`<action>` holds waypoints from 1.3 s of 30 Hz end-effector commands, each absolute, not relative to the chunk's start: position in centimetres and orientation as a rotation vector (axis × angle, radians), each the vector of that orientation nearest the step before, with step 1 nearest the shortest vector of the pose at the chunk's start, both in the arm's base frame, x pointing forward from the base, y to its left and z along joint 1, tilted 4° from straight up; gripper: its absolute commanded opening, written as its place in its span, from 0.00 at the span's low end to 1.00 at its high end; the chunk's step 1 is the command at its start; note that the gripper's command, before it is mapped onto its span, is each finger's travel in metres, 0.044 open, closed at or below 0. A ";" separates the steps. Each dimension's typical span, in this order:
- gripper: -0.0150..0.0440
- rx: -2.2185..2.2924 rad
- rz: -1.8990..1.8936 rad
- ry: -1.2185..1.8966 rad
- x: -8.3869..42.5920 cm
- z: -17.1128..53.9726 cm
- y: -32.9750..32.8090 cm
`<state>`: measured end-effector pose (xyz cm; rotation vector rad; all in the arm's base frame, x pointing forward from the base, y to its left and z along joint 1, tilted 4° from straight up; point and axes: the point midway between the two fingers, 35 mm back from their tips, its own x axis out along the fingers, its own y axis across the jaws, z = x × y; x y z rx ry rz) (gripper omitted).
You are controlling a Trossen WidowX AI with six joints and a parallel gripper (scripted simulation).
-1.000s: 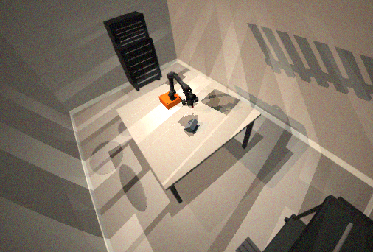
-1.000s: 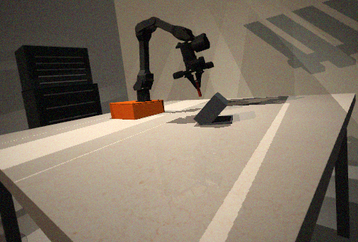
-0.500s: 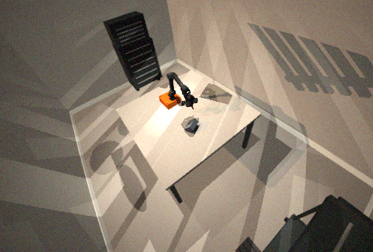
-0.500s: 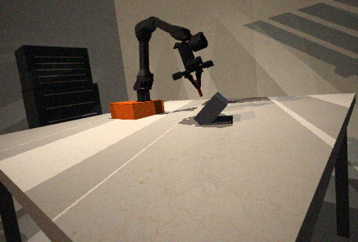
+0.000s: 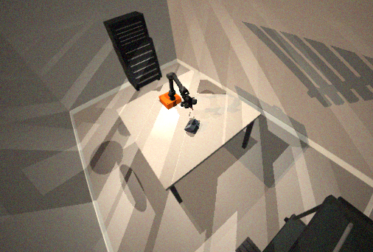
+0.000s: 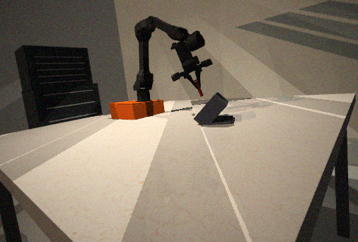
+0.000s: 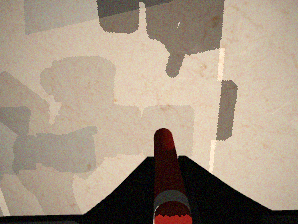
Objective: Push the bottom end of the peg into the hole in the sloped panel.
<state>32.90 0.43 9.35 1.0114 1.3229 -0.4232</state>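
My gripper (image 6: pixel 197 83) (image 7: pixel 166 163) is shut on the red peg (image 6: pixel 200 91) (image 7: pixel 165 145), which has a grey band and looks round. The peg is held clear of the table, tilted, with its bottom end pointing down and a little to the right in the exterior view. The gripper (image 5: pixel 192 105) is small and dark in the top view. The dark grey sloped panel (image 5: pixel 192 127) (image 6: pixel 211 110) stands on the table, below and to the right of the peg in the exterior view, apart from it. Its hole cannot be made out. The panel is not in the wrist view.
The arm's orange base (image 5: pixel 169 102) (image 6: pixel 124 110) sits on the pale table (image 5: pixel 162 156) (image 6: pixel 177 171), to the left of the panel in the exterior view. A dark drawer cabinet (image 5: pixel 134 51) (image 6: pixel 64 79) stands behind. Shadows and bright strips cross the table top.
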 end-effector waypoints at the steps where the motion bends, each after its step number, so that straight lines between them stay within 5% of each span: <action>1: 0.25 1.045 -0.430 1.310 33.1 9.4 0.0; 39: 0.25 1.329 -0.498 1.166 34.6 9.7 -5.1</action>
